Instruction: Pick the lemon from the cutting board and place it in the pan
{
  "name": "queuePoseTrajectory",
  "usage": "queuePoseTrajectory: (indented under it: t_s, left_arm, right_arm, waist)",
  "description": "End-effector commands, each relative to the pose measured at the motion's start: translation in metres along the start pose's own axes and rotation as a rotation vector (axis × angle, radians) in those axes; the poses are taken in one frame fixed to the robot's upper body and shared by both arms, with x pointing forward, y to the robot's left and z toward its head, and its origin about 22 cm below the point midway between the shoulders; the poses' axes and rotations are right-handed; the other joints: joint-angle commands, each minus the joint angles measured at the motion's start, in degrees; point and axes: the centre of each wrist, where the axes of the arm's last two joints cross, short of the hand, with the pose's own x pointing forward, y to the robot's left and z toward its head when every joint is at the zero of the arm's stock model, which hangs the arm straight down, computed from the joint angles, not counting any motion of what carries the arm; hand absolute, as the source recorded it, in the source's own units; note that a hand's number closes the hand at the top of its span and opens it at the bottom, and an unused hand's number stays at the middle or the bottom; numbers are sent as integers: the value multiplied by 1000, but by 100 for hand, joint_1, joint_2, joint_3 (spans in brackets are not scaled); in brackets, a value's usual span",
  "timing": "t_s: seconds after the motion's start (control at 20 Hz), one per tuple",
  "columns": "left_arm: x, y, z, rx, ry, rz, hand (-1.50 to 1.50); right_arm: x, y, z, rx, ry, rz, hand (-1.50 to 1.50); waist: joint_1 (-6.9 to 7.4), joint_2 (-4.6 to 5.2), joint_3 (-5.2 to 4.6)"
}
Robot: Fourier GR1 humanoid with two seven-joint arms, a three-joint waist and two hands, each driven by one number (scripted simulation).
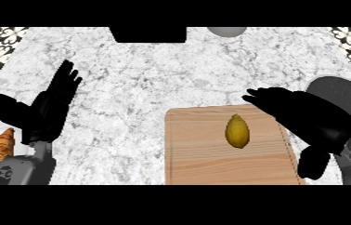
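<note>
The lemon [237,131] lies on the cutting board [205,159], near right on the counter [151,80]. The right hand [295,110] hovers just right of it, fingers relaxed. The left hand [55,101] rests open at far left

- The lemon [237,131] is yellow, shading to a duller olive yellow along its edges.
- The cutting board [205,159] is pale tan wood with fine lengthwise grain.
- The counter [158,80] is white marble with grey veining.
- Both the left hand [55,103] and the right hand [302,110] are plain black.
- The croissant [5,144] is orange-brown.
</note>
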Motion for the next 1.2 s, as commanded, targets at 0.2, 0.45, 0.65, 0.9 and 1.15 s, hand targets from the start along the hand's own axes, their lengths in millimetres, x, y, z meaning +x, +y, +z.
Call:
queuePoseTrajectory:
  t_s: [0.2, 0.45, 0.65, 0.9, 1.15]
  left_arm:
    - [-8, -14, 4, 7, -4, 19, 0]
    - [-5, -10, -9, 0, -15, -2, 0]
    - [-5, -9, -4, 15, -6, -8, 0]
    - [-9, -4, -6, 11, -7, 0, 0]
    - [2, -10, -3, 8, -13, -3, 0]
  right_arm:
    - [36, 14, -3, -54, 67, 66, -150]
    - [62, 25, -40, -71, 14, 49, -150]
    - [54, 12, -40, 0, 79, 60, -150]
    - [54, 44, -68, -11, 127, 96, -150]
    - [46, 37, -71, -13, 128, 49, -150]
  waist:
    - [-22, 1, 2]
    - [-1, 16, 3]
    - [-7, 9, 2]
    - [11, 21, 4]
    - [-5, 9, 4]
